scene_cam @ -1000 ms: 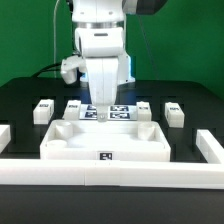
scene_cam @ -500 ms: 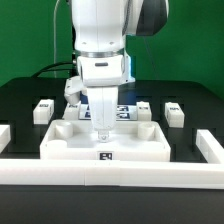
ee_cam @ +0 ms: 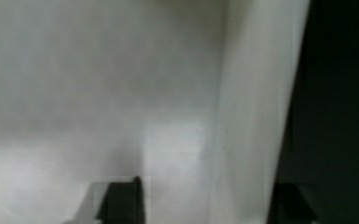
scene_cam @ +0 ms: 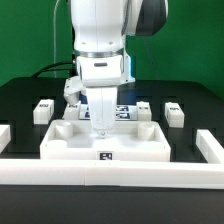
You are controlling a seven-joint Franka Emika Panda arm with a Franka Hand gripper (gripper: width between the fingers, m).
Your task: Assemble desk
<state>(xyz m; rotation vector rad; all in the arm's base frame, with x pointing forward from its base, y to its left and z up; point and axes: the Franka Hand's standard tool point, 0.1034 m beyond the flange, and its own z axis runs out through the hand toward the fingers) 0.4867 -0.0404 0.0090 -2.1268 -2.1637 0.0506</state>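
The gripper (scene_cam: 100, 129) hangs straight down at the rear wall of the desk top (scene_cam: 70, 150), which lies recessed face up near the front of the black table (scene_cam: 25, 95), just behind the front border bar (scene_cam: 110, 175). Whether the jaws grip that wall cannot be told: in the wrist view blurred white plastic fills the space above the dark fingertips (ee_cam: 119, 203). Behind the top, well apart, lie the far-left leg (scene_cam: 42, 110) and the far-right leg (scene_cam: 175, 112) of the exterior view, with the marker board (scene_cam: 121, 111) between them

A green backdrop (scene_cam: 30, 40) rises behind the black table (scene_cam: 20, 100), under bright, even light.
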